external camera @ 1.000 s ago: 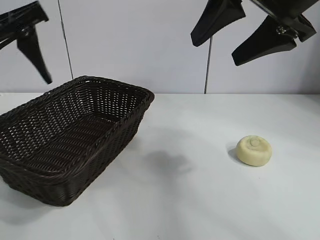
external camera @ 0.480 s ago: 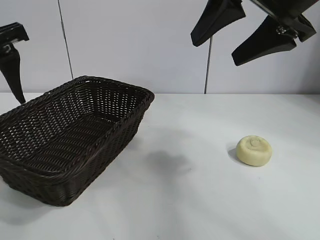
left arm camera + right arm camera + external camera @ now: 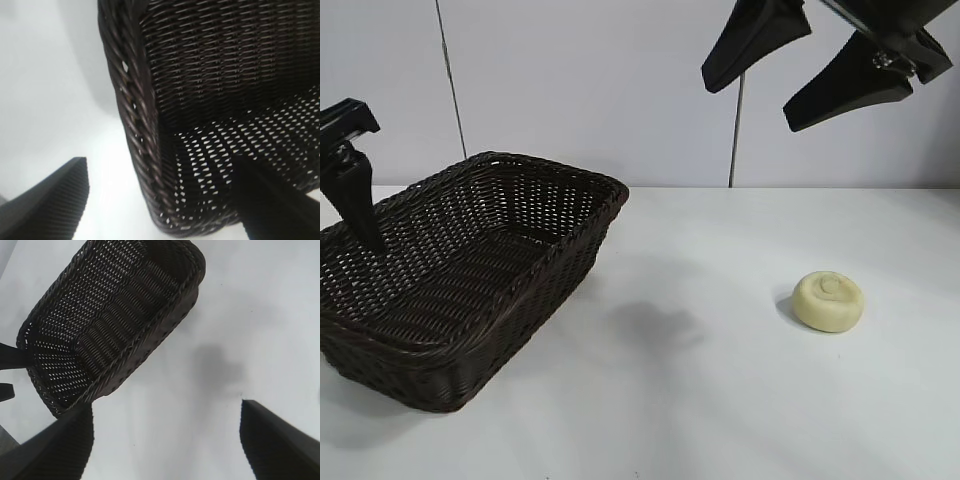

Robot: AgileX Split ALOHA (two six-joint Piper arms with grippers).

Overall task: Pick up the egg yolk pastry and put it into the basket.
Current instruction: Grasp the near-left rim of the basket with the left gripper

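The egg yolk pastry [image 3: 828,301] is seen lying flat on the white table [image 3: 720,400] at the lower right of the frame, well apart from the basket [image 3: 460,275], untouched, with its faint circular mark facing upward. As a round puck, no long axis can be assigned to it; its flat faces are set level with the table.

The dark wicker basket is placed at the left of the frame, its long axis running from lower left toward the upper middle, its opening turned upward and nothing visible inside. The left end effector [image 3: 350,195] is held at the far left edge, over the basket's near-left rim, its fingers [image 3: 45,200] spread apart on either side of that rim and gripping nothing.

High at the upper right, against the wall, the right end effector [image 3: 815,60] is held above the pastry with its jaws released wide and empty.

The step in hand is judged to be the approach, with no pick begun. A closing of the left end effector on the basket's near-left rim is called for next.
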